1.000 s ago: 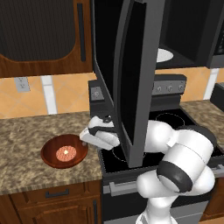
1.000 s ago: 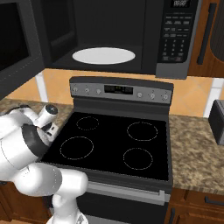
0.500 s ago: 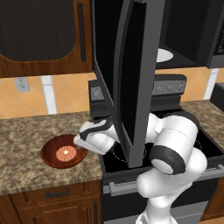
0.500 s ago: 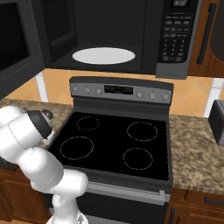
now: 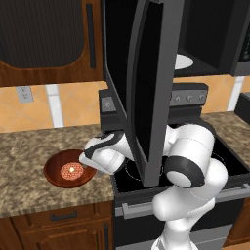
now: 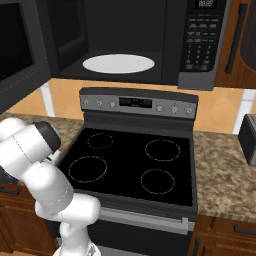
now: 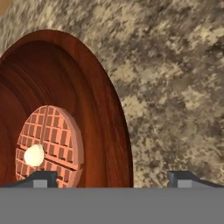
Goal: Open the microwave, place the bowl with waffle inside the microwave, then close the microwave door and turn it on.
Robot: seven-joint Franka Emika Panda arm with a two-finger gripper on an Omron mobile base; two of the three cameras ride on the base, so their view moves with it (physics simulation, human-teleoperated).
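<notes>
The shallow reddish-brown wooden bowl point(image 5: 69, 169) sits on the speckled granite bench point(image 5: 24, 161), lower left of frame. The fingers point(image 7: 38, 178) are spread wide, straddling its rim (nothing gripped); lower squarely, then pinch.

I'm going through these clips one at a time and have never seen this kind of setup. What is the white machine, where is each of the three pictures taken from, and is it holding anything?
Everything here is a rendered kitchen. The white machine is a robot arm on a base that can drive. Two pictures come from cameras on that base, behind the arm to its left and right. The third comes from a camera on its hand, looking along the end effector.

In the left base view, the microwave door stands swung open above the stove. The right base view shows the microwave with its white plate inside.

On the speckled counter sits a reddish-brown bowl holding a waffle with a pale dab on top.

The end effector is open and holds nothing. In the hand view its fingertips sit on either side of the bowl's near rim.
</notes>
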